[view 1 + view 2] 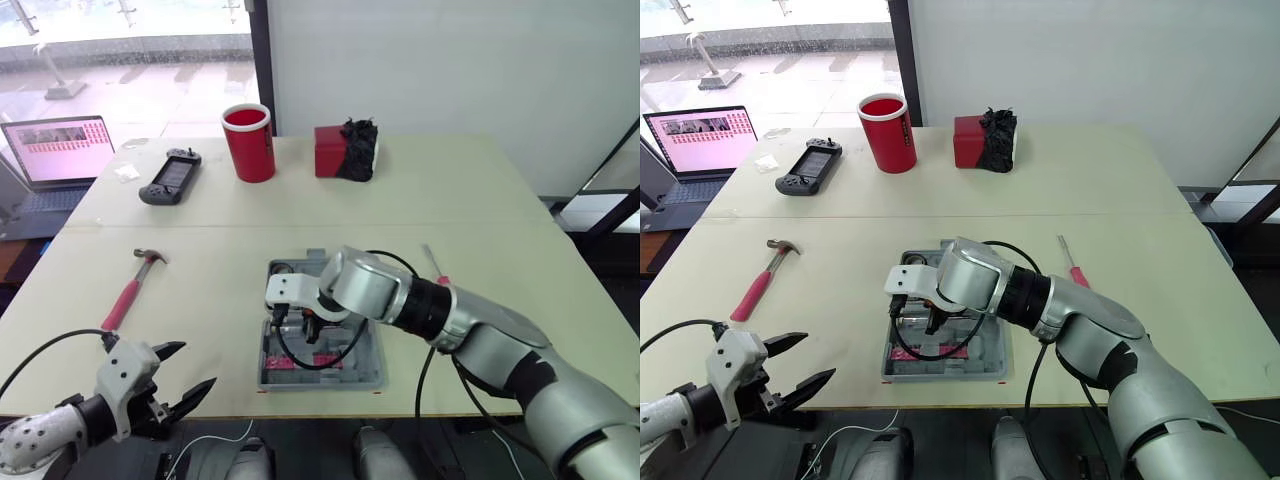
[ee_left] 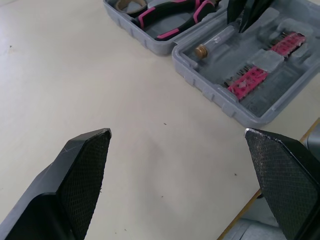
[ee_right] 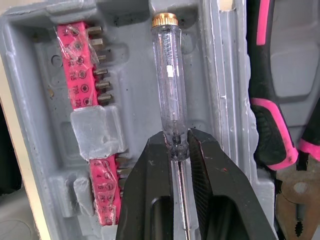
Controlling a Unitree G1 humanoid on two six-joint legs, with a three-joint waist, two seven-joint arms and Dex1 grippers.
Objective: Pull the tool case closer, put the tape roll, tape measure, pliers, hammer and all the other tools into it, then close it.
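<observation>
The grey tool case point(image 1: 372, 377) lies open near the table's front edge. My right gripper point(image 3: 179, 145) reaches into its tray half, shut on the shaft of a clear-handled screwdriver point(image 3: 169, 75) with a brass cap. That screwdriver lies in a slot beside pink bit strips point(image 3: 80, 65). Pink-and-black pliers point(image 2: 170, 20) rest in the case's other half. A pink-handled hammer point(image 1: 128, 292) lies on the table to the left. To the right of the case lies a thin pink-handled screwdriver point(image 1: 434, 264). My left gripper point(image 1: 195, 367) hangs open at the front left edge, holding nothing.
At the back of the table stand a red cup point(image 1: 249, 143) and a red box point(image 1: 332, 150) with a black object against it. A handheld game controller point(image 1: 170, 177) lies left of the cup. A laptop point(image 1: 58, 150) sits off the far left.
</observation>
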